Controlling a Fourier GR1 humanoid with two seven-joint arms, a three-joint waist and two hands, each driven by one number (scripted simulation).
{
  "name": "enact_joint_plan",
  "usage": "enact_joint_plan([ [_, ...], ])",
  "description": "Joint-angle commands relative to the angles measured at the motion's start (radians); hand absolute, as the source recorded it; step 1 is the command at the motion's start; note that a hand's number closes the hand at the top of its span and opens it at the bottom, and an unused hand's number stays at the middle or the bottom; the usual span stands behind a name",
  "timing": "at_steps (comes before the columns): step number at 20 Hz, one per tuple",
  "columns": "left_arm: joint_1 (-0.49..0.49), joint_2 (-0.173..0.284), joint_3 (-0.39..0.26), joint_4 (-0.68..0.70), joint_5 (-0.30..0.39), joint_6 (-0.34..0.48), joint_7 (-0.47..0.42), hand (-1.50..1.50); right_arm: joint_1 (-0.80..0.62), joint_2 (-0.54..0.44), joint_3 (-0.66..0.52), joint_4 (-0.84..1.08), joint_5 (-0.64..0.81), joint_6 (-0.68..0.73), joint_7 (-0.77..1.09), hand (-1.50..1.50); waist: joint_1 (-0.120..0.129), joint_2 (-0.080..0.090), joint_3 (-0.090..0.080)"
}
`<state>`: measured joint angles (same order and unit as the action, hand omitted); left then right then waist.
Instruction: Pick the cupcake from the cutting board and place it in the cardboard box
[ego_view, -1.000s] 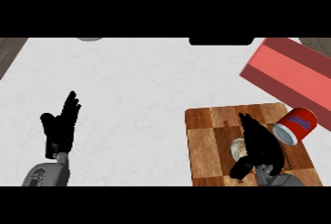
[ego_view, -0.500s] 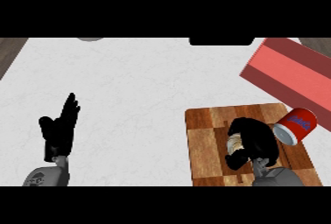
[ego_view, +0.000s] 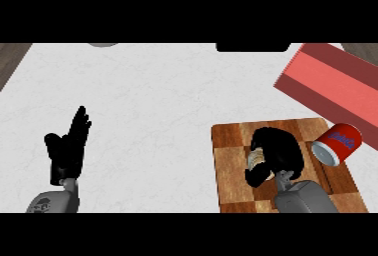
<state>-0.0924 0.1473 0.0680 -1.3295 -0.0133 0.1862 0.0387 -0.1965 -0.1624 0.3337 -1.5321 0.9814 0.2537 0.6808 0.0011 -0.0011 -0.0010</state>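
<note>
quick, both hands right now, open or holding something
Left hand: open, fingers straight, holding nothing, at the lower left.
Right hand: curled round the cupcake on the cutting board.

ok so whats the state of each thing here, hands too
cupcake: on the board, mostly hidden by the right hand
right hand: curled round the cupcake
left hand: open, resting, fingers up, at lower left
board: flat on the counter
can: on its side, at the board's right edge
box: at upper right, cupcake not in it
</note>
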Motion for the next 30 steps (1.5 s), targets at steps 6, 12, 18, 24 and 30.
enact_joint_plan([
  [6, 0.016, -0.013, 0.007, 0.0, -0.022, 0.014, -0.013, 0.0, -0.033, -0.037, -0.025, -0.176, 0.053, 0.069, -0.02, 1.5, -0.002, 0.0, 0.001],
  [12, -0.015, 0.012, 0.037, 0.026, 0.018, -0.031, -0.018, 0.0, -0.079, -0.038, -0.06, -0.485, 0.037, 0.185, 0.084, 1.5, -0.008, -0.002, 0.0],
  [18, 0.04, -0.001, 0.02, 0.013, -0.007, -0.021, -0.058, 0.0, -0.205, -0.06, -0.21, -0.687, -0.027, 0.361, 0.188, 1.5, -0.003, -0.002, 0.0],
  [24, -0.009, -0.003, 0.039, 0.053, 0.005, -0.023, -0.035, 0.0, -0.3, -0.151, -0.393, -0.626, -0.076, 0.428, 0.149, 1.5, -0.003, 0.0, 0.001],
  [30, 0.019, -0.028, 0.001, -0.026, -0.025, 0.001, 0.002, 0.0, -0.373, -0.255, -0.539, -0.381, -0.07, 0.259, -0.035, 1.5, 0.006, 0.002, 0.001],
])
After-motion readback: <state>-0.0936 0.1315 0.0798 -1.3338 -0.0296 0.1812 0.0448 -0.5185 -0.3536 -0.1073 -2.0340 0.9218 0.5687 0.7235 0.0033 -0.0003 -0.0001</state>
